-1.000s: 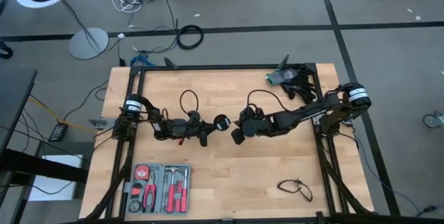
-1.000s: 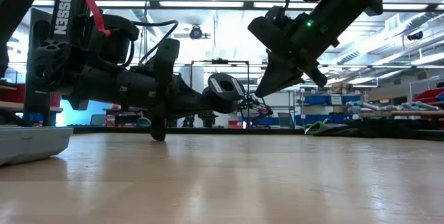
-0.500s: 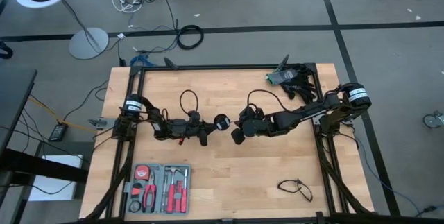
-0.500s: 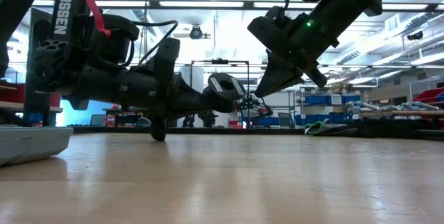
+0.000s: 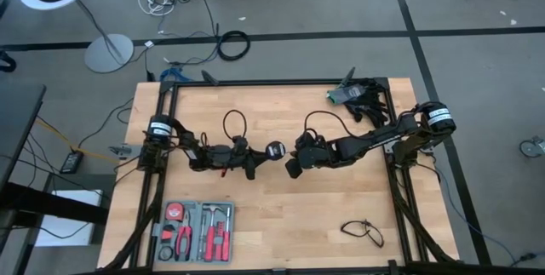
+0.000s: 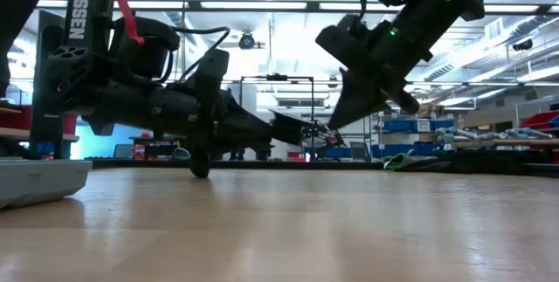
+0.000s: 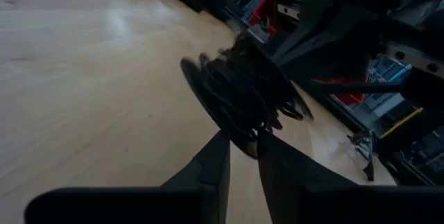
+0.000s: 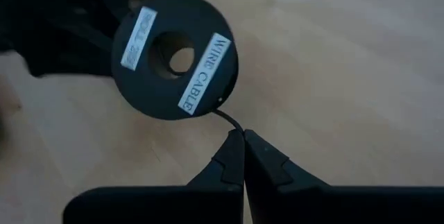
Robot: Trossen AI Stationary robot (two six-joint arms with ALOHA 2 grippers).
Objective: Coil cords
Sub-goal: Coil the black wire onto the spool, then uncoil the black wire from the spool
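Note:
The cord is a thin black line wound on a round black spool (image 8: 173, 56) with white "WIRE CABLE" labels and a pale hole. The spool hangs above mid-table (image 5: 274, 150), edge-on in the low view (image 6: 293, 129). My left gripper (image 7: 243, 142) reaches in from the left, almost level, with its fingers a narrow gap apart at the spool's rim. My right gripper (image 8: 239, 135) comes slanting down from the right (image 5: 289, 168) and is shut on the free stretch of cord leaving the spool. My left gripper has the spool's rim (image 7: 243, 148) between its two fingertips, coming nearly level from the table's left. The spool stands clear of the table, its wound cord (image 7: 243, 92) beyond the fingertips. My right gripper pinches the single thin cord (image 8: 225, 118) at its fingertips, just below the spool, slanting down from the table's right. The short stretch between fingers and spool is lifted clear of the table.
A tool tray (image 5: 194, 231) with red-handled tools lies at the near left. Black glasses (image 5: 362, 230) lie at the near right. A dark and green bundle (image 5: 358, 94) sits at the far right corner. Black frame rails (image 5: 255, 83) edge the table.
The spool has turned in the low view, from showing a slanted face to nearly edge-on, and sits a little lower. It has also shifted slightly toward the table's right. Both arms have kept their places.

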